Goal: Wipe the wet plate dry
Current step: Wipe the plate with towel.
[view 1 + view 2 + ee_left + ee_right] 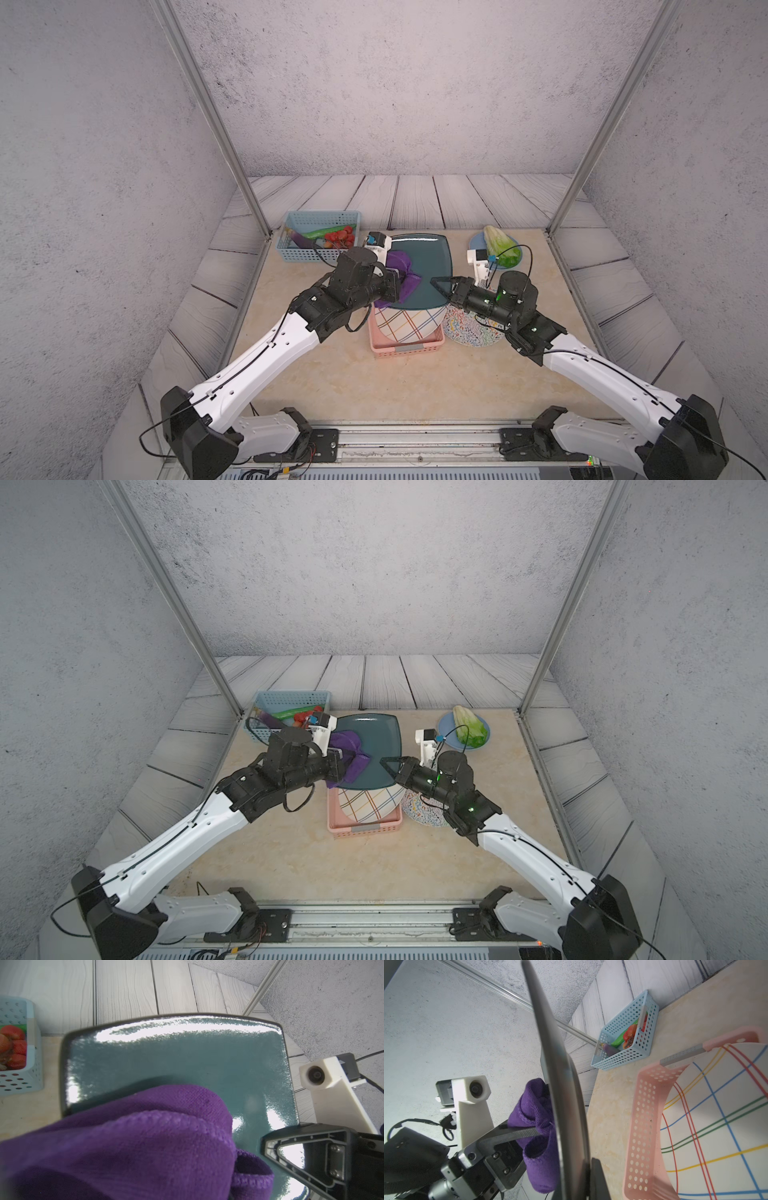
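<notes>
The left gripper (pixel 402 281) pinches the purple cloth (pixel 397 262), seemingly pressed on the teal plate (pixel 428 257) at nine o'clock; the right gripper (pixel 436 282) clamps its four-o'clock edge.

light: bright, even | glare: white patches on plate (pixel 176 1059) | blur: cloth (pixel 124 1147) soft close-up | edges: wide-angle bending

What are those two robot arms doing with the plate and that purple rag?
They are drying a dish together. The right gripper is pinching the edge of the teal plate and holding it up in the air above the pink basket, which has a striped plate in it. The left gripper is squeezing a bunched purple cloth and pressing it against the teal plate's face. The rest of that face looks shiny.
</notes>
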You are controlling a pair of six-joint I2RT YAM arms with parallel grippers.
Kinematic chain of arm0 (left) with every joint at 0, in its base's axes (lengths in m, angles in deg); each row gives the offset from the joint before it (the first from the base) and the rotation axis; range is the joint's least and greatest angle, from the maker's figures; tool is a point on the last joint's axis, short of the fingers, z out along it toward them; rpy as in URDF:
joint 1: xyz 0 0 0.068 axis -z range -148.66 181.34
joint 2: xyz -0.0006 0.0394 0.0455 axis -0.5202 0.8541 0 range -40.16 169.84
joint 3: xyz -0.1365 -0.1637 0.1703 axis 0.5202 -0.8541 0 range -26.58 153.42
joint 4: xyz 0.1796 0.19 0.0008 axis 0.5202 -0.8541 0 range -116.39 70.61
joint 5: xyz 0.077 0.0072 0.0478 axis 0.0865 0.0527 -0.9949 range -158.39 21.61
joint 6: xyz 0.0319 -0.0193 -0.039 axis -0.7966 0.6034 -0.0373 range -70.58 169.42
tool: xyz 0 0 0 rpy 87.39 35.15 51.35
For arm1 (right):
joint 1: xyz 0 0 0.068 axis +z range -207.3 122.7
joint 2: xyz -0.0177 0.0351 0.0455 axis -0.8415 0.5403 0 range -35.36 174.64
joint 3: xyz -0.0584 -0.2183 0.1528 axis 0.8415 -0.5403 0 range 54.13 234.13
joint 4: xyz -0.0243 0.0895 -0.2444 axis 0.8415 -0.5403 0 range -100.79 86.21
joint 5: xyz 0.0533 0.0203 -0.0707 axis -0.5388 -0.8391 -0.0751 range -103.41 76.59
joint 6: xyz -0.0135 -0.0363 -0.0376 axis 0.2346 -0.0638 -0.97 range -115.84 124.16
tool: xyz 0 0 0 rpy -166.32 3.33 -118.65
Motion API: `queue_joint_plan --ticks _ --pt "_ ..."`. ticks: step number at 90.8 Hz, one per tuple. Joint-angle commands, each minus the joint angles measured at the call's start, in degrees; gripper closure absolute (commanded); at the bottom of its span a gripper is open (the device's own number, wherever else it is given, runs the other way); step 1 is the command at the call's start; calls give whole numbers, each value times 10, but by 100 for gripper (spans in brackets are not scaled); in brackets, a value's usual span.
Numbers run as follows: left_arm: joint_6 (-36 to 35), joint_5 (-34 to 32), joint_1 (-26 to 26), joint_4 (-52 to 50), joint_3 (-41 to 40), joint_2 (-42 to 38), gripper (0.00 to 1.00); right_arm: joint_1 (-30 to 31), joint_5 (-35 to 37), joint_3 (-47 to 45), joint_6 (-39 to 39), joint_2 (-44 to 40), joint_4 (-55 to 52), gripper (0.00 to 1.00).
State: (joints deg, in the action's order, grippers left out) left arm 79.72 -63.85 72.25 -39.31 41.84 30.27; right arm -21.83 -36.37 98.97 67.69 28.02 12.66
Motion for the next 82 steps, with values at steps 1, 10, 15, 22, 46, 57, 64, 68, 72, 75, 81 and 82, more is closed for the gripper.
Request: queue_joint_plan --ticks 1,10,15,22,46,57,64,68,72,75,81,82 --pt "56 6 -77 -12 -59 -18 100 22 -71 19 -4 -60 174 100" --pt "3 5 -86 -38 -14 -14 100 57 -74 10 -31 -67 156 100" --pt "-14 24 -62 -46 15 14 100 78 -74 13 -50 -62 153 100" --pt "-37 6 5 -57 41 60 100 87 -79 22 -45 -47 184 100" --pt "-8 -4 -37 -31 24 25 100 72 -17 -14 -25 -79 171 100" --pt "-58 6 14 -53 34 37 100 81 -63 14 -43 -61 152 100" --pt "-81 -33 76 -68 41 72 100 85 -68 29 -43 -39 175 100" --pt "-82 -42 88 -74 46 84 100 85 -58 30 -35 -31 200 100" --pt "-67 -50 86 -85 52 83 100 82 -39 24 -25 -29 228 100" --pt "-59 -50 75 -89 54 72 100 73 -31 20 -15 -33 234 100" --pt "-29 0 23 -63 44 23 100 43 -33 20 7 -47 226 100" --pt "-19 18 11 -55 39 15 100 38 -34 20 9 -50 225 100"
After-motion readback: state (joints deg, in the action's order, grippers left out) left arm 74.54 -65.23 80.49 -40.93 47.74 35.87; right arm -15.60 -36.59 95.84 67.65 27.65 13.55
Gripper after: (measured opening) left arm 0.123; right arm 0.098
